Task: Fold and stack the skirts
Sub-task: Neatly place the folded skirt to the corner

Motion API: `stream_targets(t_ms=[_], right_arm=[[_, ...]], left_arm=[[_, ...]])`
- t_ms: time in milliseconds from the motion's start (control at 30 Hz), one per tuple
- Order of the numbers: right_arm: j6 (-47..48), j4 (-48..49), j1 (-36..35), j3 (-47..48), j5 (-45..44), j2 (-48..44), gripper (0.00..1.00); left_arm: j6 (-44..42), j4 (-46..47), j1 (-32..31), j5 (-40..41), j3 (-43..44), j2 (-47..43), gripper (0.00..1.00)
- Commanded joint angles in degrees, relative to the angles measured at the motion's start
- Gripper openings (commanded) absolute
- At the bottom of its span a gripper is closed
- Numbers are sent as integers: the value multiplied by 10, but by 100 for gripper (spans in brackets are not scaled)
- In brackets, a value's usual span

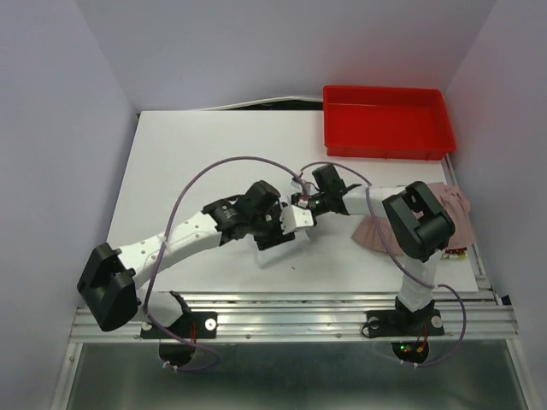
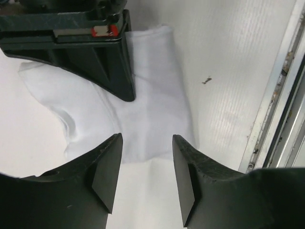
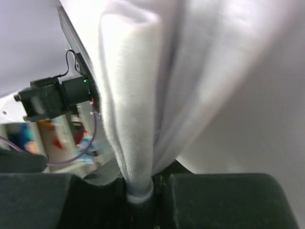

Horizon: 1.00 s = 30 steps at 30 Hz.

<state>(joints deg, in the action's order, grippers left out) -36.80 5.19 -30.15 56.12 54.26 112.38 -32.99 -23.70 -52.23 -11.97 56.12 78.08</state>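
The pale grey-white skirt (image 1: pixel 282 243) lies partly folded on the table's near middle. My right gripper (image 1: pixel 301 210) is shut on one edge of it and holds that edge up off the table; in the right wrist view the cloth (image 3: pixel 143 71) hangs bunched from the shut jaws (image 3: pixel 140 191). My left gripper (image 1: pixel 275 227) is open and empty just above the same skirt (image 2: pixel 147 119), jaws apart over its near edge (image 2: pixel 145 176). The right gripper's black finger (image 2: pixel 95 52) rests on the cloth ahead of it. The dusty pink skirt (image 1: pixel 455 215) lies at the right edge, partly hidden by the right arm.
A red plastic tray (image 1: pixel 387 143) stands at the back right corner. The table's metal front rail (image 1: pixel 291 307) runs along the near edge and also shows in the left wrist view (image 2: pixel 279 95). Purple cables loop above both arms.
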Motion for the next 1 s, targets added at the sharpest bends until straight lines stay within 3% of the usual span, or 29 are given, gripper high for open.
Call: stream_targets(t_ms=[0,67,233,533,967], right_arm=[[253,-292,-6,119,-64,-97,1],[312,-381,-6,119,-109,-141,1],[474,-496,12,101,-151,-196,1],[621,-697,97,180,-164,-283,1],[644,-815,170,277,-362,-434,1]], left_arm=[[27,-58,88,-61,81,-62,60],[26,-78,120,-55,110,-83,65],[20,-88,133,-15,124,-103,66],[36,-67,136,-6,107,-96,66],[41,-50,136,-18,101,-76,65]])
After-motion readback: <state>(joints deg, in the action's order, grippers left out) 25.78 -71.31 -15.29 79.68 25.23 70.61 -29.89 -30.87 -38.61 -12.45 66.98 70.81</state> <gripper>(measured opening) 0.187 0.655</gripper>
